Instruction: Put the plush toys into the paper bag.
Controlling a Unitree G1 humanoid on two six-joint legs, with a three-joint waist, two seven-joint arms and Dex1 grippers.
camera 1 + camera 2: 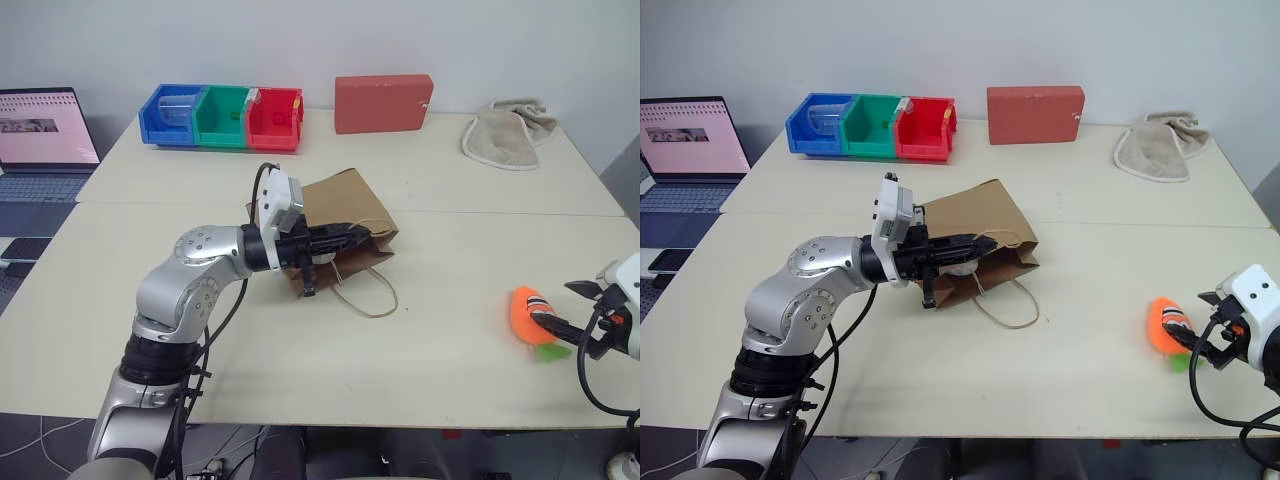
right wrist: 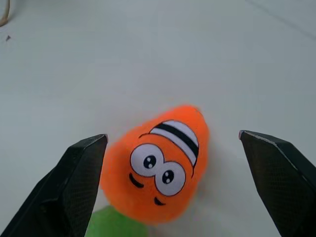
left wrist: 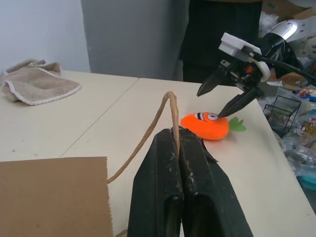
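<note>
The robot's right gripper stands with its two black fingers spread wide and empty, the orange plush carrot with cartoon eyes and green leaves lying on the cream table squarely between the jaws, touching neither as far as can be seen. The step in hand appears to be picking up the carrot; the next move calls for easing forward and closing on its soft body. Farther off, the left gripper is clamped shut on a twisted paper loop handle of the plain brown kraft paper bag, which lies on its side well apart from the carrot, seemingly waiting to receive it.
</note>
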